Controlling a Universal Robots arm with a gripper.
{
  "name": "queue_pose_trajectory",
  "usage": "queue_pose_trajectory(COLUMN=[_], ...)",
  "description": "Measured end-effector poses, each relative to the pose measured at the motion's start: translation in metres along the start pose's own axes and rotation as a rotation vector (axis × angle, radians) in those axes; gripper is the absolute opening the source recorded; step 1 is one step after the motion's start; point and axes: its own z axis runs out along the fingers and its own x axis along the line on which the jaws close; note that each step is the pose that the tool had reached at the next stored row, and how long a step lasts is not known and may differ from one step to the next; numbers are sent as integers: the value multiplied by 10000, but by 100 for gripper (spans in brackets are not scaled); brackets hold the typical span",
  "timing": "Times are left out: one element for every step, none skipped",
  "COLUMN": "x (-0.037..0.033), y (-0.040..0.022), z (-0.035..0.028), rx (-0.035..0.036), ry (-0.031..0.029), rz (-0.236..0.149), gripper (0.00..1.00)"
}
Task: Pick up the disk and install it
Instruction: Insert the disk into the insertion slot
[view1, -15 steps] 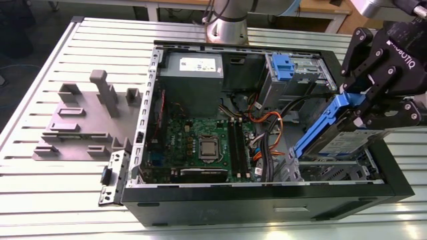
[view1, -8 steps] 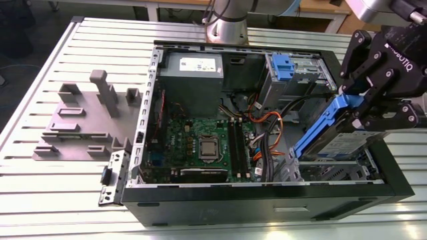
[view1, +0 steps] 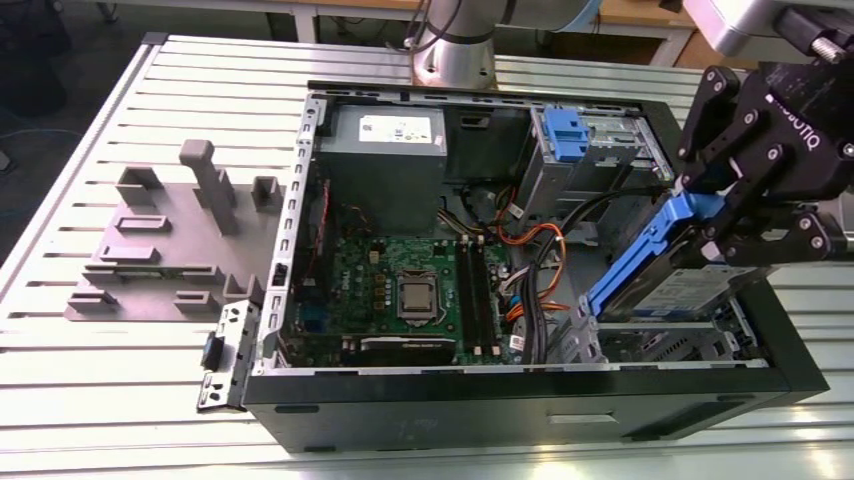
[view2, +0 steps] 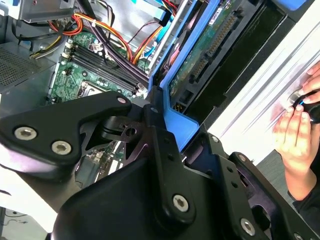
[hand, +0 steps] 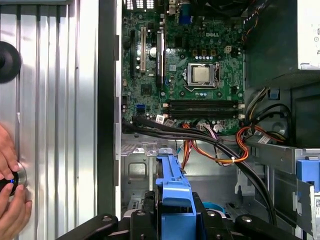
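Exterior view: an open computer case (view1: 534, 405) lies on its side on a slatted metal table (view1: 80, 385); every place below is given relative to this case.
Gripper: the black gripper (view1: 707, 225) stands over the case's corner at the exterior view's right, and its fingers are clamped on the blue carrier frame of the disk; both wrist views show the grip too (view2: 167, 120) (hand: 174, 200).
Disk: the disk (view1: 674, 292) hangs tilted in that grip, label side facing the exterior camera. Its lower end is down inside the case by a metal bay and its upper end is raised above the case's rim. I cannot tell whether it touches the bay. The second wrist view shows its green circuit-board side (view2: 210, 50).
Motherboard: the green motherboard (view1: 400, 280) lies flat on the case's floor, with the processor socket (hand: 202, 74) near its middle.
Power supply: a grey power-supply box (view1: 387, 140) fills the case's far corner.
Drive bay latch: a blue latch (view1: 567, 135) sits on the bay beside the power supply.
Cables: orange and black cables (hand: 215, 150) run inside the case between the motherboard and the disk.
Fixture: a grey holder block (view1: 160, 240) stands on the table outside the case, at the exterior view's left.
Person: a person's hands (hand: 12, 200) rest on the table just outside the case wall, around a small black object.
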Motion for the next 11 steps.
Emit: queue_pose_trajectory(x=[0, 1, 1, 1, 1, 1, 1, 1, 2, 2, 2], y=[-2, -4, -5, -7, -8, -8, -9, -9, -9, -9, -9], z=[5, 11, 16, 20, 25, 29, 32, 34, 35, 37, 37], rx=[0, 0, 0, 0, 0, -1, 0, 0, -1, 0, 0], ry=[0, 0, 0, 1, 0, 1, 1, 1, 2, 1, 1], rz=[0, 0, 0, 1, 0, 1, 1, 0, 1, 0, 1], gripper=[36, 36, 36, 36, 36, 36, 36, 36, 36, 36, 36])
